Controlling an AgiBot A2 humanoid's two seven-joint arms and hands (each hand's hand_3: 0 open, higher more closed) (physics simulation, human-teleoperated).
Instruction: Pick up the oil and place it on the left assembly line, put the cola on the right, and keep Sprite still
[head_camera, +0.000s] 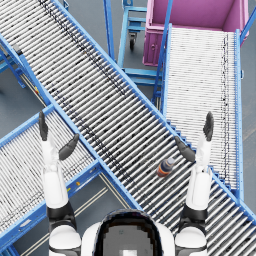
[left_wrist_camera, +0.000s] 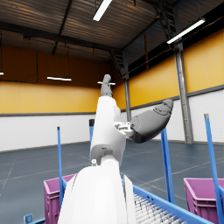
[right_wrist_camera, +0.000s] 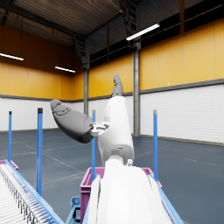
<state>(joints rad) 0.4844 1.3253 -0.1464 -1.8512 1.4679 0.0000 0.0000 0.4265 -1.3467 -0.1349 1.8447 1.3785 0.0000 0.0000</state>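
In the head view, the left hand (head_camera: 50, 142) stands at the lower left of the frame with its fingers (head_camera: 43, 125) straight up and the thumb swung wide to the side. It holds nothing and hangs over the left conveyor (head_camera: 20, 165). The right hand (head_camera: 201, 145) mirrors it at the lower right, spread wide and empty, above the blue rail where the middle conveyor (head_camera: 100, 95) meets the right conveyor (head_camera: 200, 75). A small bottle (head_camera: 165, 167) with an orange-brown body and a grey cap rests on the rollers of the middle conveyor. It sits lower right of centre, near the right hand's thumb but apart from it. Its label is too small to read, so the drink cannot be told. A magenta bin (head_camera: 200, 15) sits at the top of the frame, beyond the right conveyor.

In the left wrist view, the left hand (left_wrist_camera: 116, 127) is wide open against the yellow warehouse wall, its dark thumb (left_wrist_camera: 151, 120) jutting out and touching nothing. A purple bin (left_wrist_camera: 201, 192) shows at the lower right corner.

In the right wrist view, the right hand (right_wrist_camera: 111, 127) is likewise spread and empty. Another purple bin (right_wrist_camera: 89, 188) lies behind the forearm, and no writing is legible.
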